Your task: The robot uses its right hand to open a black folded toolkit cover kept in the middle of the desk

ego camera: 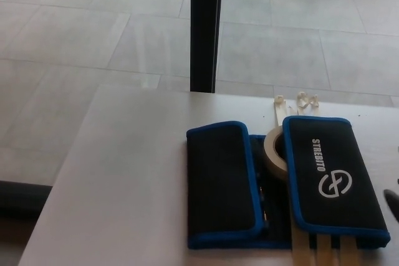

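One head camera, looking down and forward over the desk [124, 172].
It sits fairly near; the toolkit [283, 185] lies low and right of frame, just above the bottom edge. Beyond the desk's far edge it takes in tiled floor [75, 35] and a dark post [206, 29].

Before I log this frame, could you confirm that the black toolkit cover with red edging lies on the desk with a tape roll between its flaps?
The edging is wrong: the head view shows the toolkit cover trimmed in blue, not red. It does lie on the desk with the tape roll between its flaps.
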Robot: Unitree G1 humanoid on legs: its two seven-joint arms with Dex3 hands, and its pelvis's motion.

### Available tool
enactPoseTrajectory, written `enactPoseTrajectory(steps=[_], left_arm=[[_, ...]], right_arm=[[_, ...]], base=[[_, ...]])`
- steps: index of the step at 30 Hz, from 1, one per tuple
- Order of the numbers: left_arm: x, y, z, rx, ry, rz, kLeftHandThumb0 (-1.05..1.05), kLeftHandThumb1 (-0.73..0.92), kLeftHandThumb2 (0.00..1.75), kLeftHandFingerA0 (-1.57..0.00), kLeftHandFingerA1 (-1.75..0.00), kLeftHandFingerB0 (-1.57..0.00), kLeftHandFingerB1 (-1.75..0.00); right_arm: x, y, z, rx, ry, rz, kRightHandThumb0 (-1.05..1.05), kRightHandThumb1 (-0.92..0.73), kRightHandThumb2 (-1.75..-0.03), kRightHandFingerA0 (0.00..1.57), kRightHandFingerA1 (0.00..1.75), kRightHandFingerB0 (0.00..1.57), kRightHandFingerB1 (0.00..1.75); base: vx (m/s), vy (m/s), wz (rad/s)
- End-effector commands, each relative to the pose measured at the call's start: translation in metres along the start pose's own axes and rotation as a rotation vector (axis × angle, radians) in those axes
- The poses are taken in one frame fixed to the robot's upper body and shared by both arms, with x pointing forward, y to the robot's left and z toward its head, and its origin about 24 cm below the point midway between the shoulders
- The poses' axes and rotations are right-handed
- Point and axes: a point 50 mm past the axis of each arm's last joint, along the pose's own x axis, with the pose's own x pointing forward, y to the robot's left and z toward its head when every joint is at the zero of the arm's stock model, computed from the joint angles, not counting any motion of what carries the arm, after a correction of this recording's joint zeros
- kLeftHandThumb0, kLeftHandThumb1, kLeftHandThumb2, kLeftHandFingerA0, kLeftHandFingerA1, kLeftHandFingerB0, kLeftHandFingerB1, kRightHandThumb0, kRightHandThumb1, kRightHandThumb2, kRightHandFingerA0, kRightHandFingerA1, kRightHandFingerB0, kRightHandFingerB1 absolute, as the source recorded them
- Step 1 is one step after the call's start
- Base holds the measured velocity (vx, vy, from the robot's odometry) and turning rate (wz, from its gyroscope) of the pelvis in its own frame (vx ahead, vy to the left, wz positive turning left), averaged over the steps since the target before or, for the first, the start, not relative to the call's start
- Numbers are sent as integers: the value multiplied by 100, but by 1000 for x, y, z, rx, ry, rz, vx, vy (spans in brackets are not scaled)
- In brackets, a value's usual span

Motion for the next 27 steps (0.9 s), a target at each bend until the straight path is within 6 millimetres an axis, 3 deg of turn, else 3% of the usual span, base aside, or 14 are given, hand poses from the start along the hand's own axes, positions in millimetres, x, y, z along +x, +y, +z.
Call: enactPoseTrajectory(steps=[1,7,13,14,18,23,27], left_arm=[[3,12,15,-28,-67,61,-48,46,54,-76,-70,-72,-53],[3,12,15,-24,-70,59,-48,47,54,-75,-71,-71,-52],[3,12,16,-29,-75,52,-49,47,55,-72,-71,-69,-53],[3,12,17,-15,-72,60,-50,46,54,-80,-76,-70,-52],[3,13,17,-26,-72,62,-50,46,54,-72,-71,-71,-52],[3,13,18,-22,-74,62,-49,47,55,-74,-71,-71,-52],[3,12,17,-29,-69,56,-48,46,54,-74,-71,-70,-52]], right_arm=[[-27,49,-1,-508,-343,506,-49,-53,-56,49,59,50,41],[-24,51,2,-540,-376,500,-48,-51,-56,49,59,53,41],[-19,53,6,-747,-496,506,-57,-57,-58,46,61,45,42],[-18,53,6,-796,-517,512,-58,-54,-57,46,60,46,42],[-16,56,5,-877,-551,545,-57,-50,-56,41,58,44,40],[-15,60,5,-947,-607,549,-55,-49,-55,40,57,43,41],[-11,65,9,-1015,-678,510,-52,-57,-57,36,54,41,39]], base=[[0,0,0],[0,0,0],[0,0,0],[0,0,0],[0,0,0],[0,0,0],[0,0,0]])
